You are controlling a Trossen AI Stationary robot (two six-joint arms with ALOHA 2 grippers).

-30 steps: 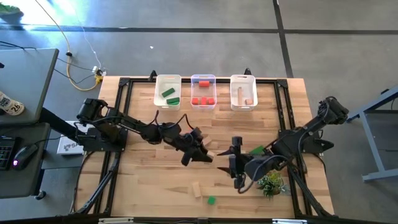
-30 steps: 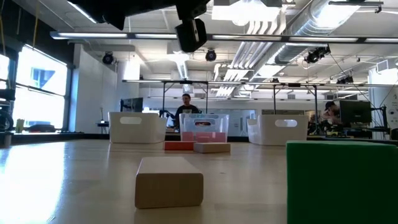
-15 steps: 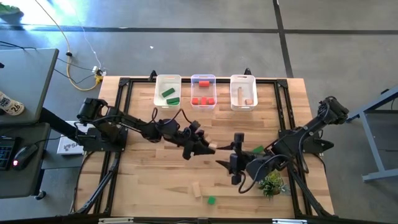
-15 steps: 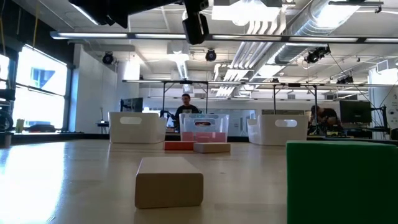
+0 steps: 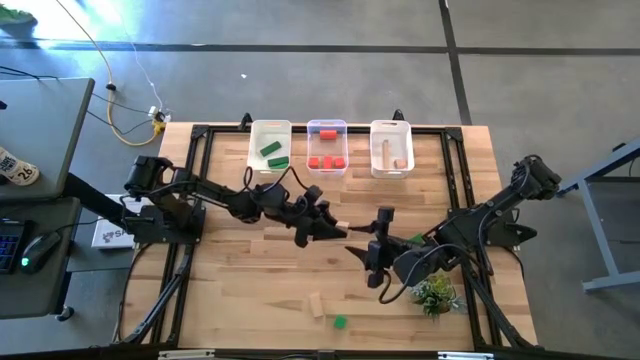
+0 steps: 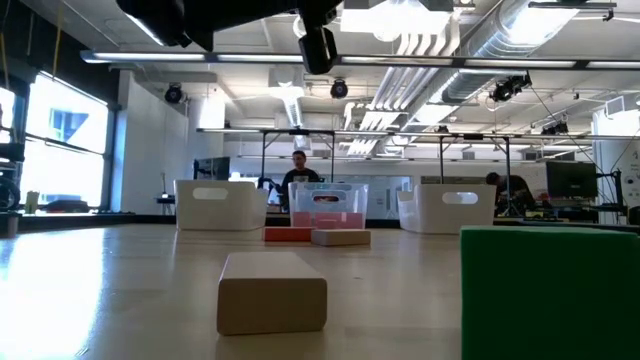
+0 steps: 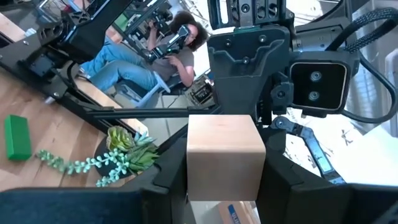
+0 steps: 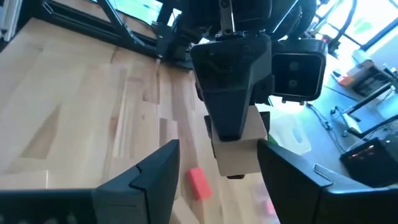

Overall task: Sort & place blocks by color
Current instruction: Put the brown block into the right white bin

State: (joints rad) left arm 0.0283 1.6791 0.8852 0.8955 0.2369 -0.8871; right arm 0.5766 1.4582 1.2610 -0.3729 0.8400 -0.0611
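Over the last second the left gripper [image 5: 335,233] has carried its pale wood block [image 7: 225,158] up the table toward the bins, and the right gripper [image 5: 366,262] has followed, turning to face it. The left fingers are clamped on the block's two flat sides; the right gripper's fingers [image 8: 148,177] stand apart, empty, with the block just ahead of them. Being small, rigid wood, it should be light and slip little; its flat parallel faces are the place to grip.

Counted from above: two green in the left bin [image 5: 252,147], four red in the middle bin [image 5: 326,124], two wood in the right bin [image 5: 391,126]. Loose: a green bar [image 5: 411,241] beside the right gripper, plus a red block [image 8: 199,183], two wood blocks [image 5: 317,305] and a green block [image 5: 340,322].
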